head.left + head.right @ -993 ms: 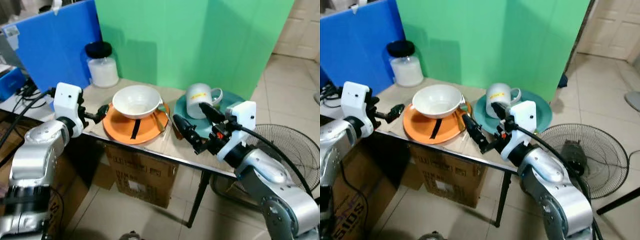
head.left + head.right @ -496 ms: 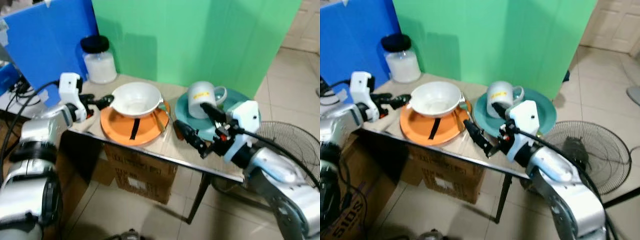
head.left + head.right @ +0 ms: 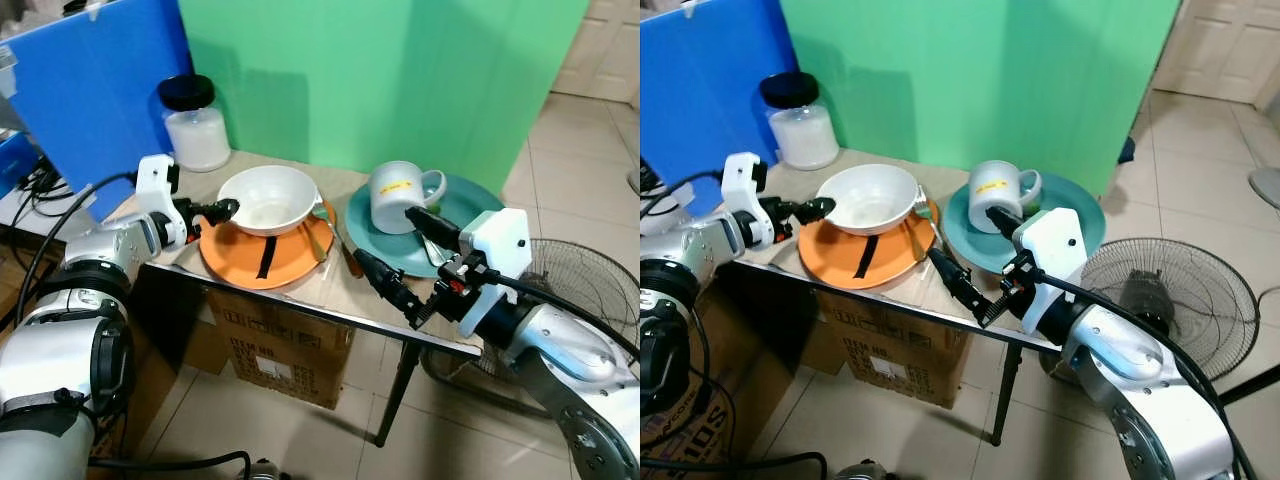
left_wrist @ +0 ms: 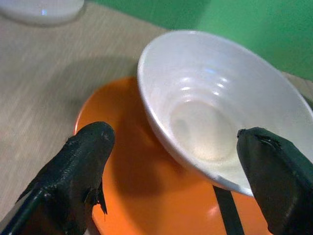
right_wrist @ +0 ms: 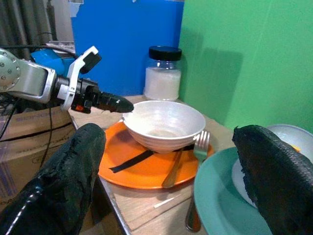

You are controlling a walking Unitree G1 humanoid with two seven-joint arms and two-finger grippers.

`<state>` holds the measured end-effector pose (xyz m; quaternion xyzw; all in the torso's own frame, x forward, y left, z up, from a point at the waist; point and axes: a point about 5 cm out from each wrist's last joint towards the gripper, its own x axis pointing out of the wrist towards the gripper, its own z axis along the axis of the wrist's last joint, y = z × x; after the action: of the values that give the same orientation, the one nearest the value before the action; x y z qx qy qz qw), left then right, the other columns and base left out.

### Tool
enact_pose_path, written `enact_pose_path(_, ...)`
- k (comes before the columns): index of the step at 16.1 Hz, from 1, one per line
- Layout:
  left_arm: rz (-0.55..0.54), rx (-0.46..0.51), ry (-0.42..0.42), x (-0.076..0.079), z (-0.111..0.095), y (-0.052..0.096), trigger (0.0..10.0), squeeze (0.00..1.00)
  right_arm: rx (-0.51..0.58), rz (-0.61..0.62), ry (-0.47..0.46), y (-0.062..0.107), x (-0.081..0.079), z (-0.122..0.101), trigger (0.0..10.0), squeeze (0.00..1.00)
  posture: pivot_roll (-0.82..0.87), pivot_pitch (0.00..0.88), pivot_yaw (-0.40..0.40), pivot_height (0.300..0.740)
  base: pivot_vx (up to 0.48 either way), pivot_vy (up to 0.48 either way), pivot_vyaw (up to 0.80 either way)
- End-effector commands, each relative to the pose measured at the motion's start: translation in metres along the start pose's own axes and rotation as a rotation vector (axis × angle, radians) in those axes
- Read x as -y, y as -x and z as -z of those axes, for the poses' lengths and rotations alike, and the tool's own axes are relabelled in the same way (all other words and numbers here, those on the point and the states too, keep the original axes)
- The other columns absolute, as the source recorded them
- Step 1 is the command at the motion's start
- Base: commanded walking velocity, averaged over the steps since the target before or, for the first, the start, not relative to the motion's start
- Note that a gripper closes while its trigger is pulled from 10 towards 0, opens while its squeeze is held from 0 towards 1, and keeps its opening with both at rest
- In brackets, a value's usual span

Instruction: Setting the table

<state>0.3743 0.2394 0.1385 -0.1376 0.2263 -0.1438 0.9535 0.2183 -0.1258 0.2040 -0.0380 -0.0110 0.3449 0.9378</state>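
Two grippers spread | left gripper straddling glossy white bowl rim | right gripper by round teal plate

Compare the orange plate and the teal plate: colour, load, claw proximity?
The orange plate carries a white bowl and a black strip; the teal plate carries a white mug lying on its side. The left claw, open, is at the bowl's rim over the orange plate; the right claw, open, sits by the teal plate. Both are round, on the same table.
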Motion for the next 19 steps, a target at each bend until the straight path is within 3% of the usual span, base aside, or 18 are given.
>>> enact_pose_path(1, -0.02, 0.04, 0.037, 0.002, -0.009, -0.002, 10.0, 0.0, -0.01, -0.005, 0.012, 0.003, -0.001, -0.002, 10.0, 0.0, -0.03, 0.0, 0.066, 0.74, 0.0, 0.0, 0.0)
enact_pose_path(6, -0.084, 0.039, 0.143, 0.001, -0.003, -0.004, 10.0, 0.0, -0.038, -0.026, 0.025, 0.009, -0.006, -0.003, 10.0, 0.0, -0.06, 0.0, 0.064, 0.74, 0.0, 0.0, 0.0)
enact_pose_path(7, -0.09, 0.038, 0.155, 0.001, -0.002, -0.005, 8.8, 0.0, -0.045, -0.036, 0.026, 0.009, -0.007, -0.003, 10.0, 0.0, -0.06, 0.0, 0.064, 0.74, 0.0, 0.0, 0.0)
enact_pose_path(8, -0.094, 0.03, 0.165, 0.002, 0.0, -0.005, 6.2, 0.0, -0.051, -0.056, 0.024, 0.01, -0.009, -0.002, 10.0, 0.0, -0.06, 0.0, 0.064, 0.74, 0.0, 0.0, 0.0)
enact_pose_path(9, -0.104, 0.017, 0.169, 0.001, 0.002, -0.006, 1.1, 0.0, -0.08, -0.124, 0.03, 0.012, -0.015, -0.001, 10.0, 0.0, -0.06, 0.0, 0.066, 0.74, 0.0, 0.0, 0.0)
enact_pose_path(10, -0.112, 0.014, 0.174, 0.001, 0.003, -0.006, 0.0, 0.0, -0.112, -0.187, 0.038, 0.015, -0.02, 0.001, 10.0, 0.0, -0.06, 0.0, 0.067, 0.74, 0.0, 0.0, 0.0)
enact_pose_path(19, -0.118, 0.0, 0.225, 0.002, 0.009, -0.007, 0.0, 0.0, -0.157, -0.262, 0.042, 0.019, -0.023, 0.004, 10.0, 0.0, -0.06, 0.0, 0.066, 0.74, 0.0, 0.0, 0.0)
